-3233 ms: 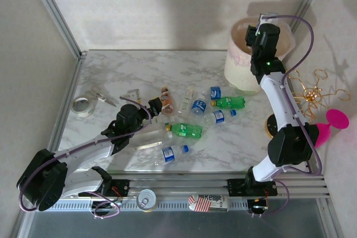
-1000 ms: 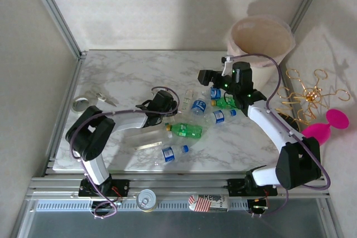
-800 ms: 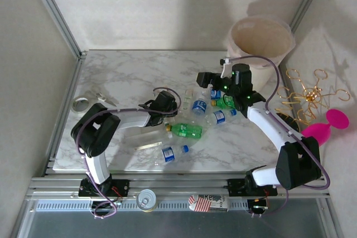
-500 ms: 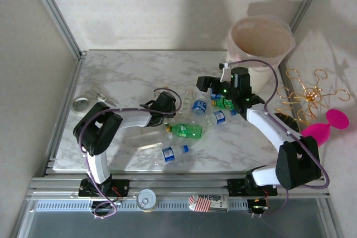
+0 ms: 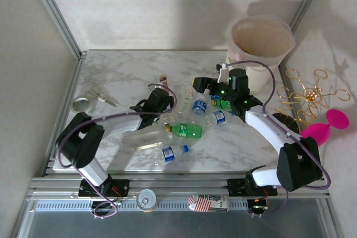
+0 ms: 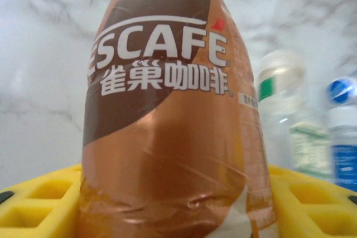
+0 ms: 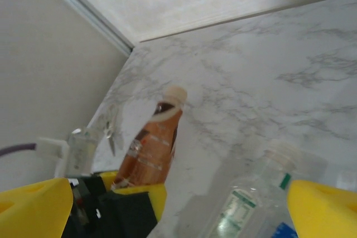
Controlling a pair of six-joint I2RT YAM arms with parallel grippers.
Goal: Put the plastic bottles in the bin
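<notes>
My left gripper (image 5: 160,94) is shut on the orange-labelled bottle (image 5: 162,82), which is lifted and tilted with its cream cap up. In the left wrist view that bottle (image 6: 162,110) sits between the yellow fingers (image 6: 312,199). My right gripper (image 5: 199,84) hangs open well above the pile, its yellow fingers (image 7: 33,204) wide apart over a clear bottle (image 7: 245,210). It also sees the orange bottle (image 7: 152,149). Several plastic bottles lie mid-table: blue-labelled (image 5: 198,106), green (image 5: 187,130), green (image 5: 227,103), blue-labelled (image 5: 169,154). The cream bin (image 5: 261,40) stands at the back right.
A tape roll (image 5: 81,103) and scissors (image 5: 104,97) lie at the table's left. A pink goblet (image 5: 333,121) and a gold wire stand (image 5: 309,93) sit to the right of the table. A can (image 5: 146,199) rests on the front rail.
The right arm has come down from over the bin and reached left over the bottles. The left gripper has taken the orange bottle and raised it off the table.
</notes>
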